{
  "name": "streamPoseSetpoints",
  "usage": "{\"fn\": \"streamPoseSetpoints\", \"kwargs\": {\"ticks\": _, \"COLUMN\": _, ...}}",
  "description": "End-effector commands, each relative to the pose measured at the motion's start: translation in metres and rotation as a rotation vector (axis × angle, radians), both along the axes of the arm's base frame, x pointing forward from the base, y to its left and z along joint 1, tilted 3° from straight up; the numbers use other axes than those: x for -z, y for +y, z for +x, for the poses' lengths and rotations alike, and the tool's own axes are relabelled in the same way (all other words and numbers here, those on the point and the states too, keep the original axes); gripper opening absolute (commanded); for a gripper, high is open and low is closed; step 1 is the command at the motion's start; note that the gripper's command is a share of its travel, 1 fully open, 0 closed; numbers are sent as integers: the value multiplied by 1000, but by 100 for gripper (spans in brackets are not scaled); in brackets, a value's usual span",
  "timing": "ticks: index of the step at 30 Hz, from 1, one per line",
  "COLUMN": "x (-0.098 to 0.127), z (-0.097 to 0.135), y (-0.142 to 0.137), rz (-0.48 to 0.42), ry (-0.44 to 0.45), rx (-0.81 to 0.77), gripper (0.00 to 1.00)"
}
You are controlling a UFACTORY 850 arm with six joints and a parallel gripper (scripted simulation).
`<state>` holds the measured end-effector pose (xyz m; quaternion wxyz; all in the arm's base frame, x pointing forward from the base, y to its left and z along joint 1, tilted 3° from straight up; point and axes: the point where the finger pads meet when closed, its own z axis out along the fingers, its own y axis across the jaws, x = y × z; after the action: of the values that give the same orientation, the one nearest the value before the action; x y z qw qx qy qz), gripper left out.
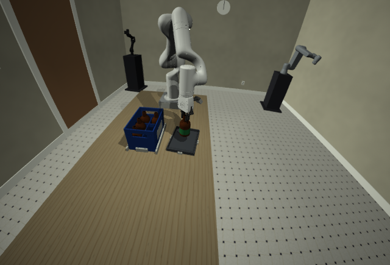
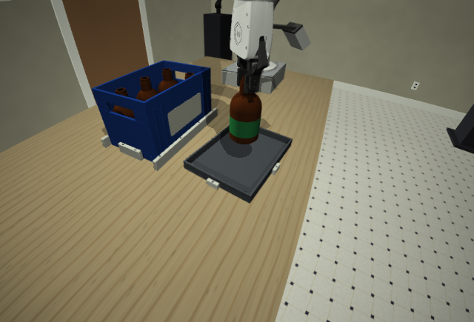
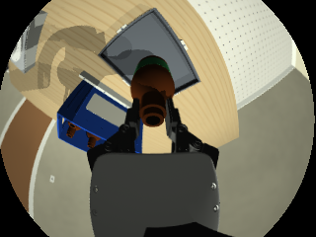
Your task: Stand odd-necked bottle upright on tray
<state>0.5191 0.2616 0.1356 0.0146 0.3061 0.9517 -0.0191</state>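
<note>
A brown bottle with a green label [image 2: 244,119] hangs upright, its base low over the far part of the dark grey tray [image 2: 238,162]; I cannot tell whether it touches the tray floor. My gripper [image 2: 250,81] is shut on its neck from above. In the wrist view the bottle's mouth [image 3: 153,107] sits between my fingers with the tray [image 3: 149,53] beneath. In the top view the bottle [image 1: 184,127] stands over the tray [image 1: 183,141]. The blue crate [image 2: 155,109] to the left holds several brown bottles [image 2: 144,89], necks upright.
The crate [image 1: 144,131] and tray sit side by side on the wooden tabletop, each with small white blocks at their edges. My arm's base [image 2: 254,74] is just behind the tray. Two black pedestals with small arms stand by the walls.
</note>
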Motion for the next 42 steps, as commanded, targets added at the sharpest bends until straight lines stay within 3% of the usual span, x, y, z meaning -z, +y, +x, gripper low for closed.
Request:
{"fn": "streamPoseSetpoints", "kwargs": {"ticks": 1, "x": 8, "z": 1, "y": 0, "rz": 1, "ry": -3, "rx": 0, "gripper": 0}}
{"fn": "streamPoseSetpoints", "kwargs": {"ticks": 14, "x": 31, "z": 2, "y": -1, "rz": 1, "ry": -3, "rx": 0, "gripper": 0}}
{"fn": "streamPoseSetpoints", "kwargs": {"ticks": 42, "x": 38, "z": 2, "y": -1, "rz": 1, "ry": -3, "rx": 0, "gripper": 0}}
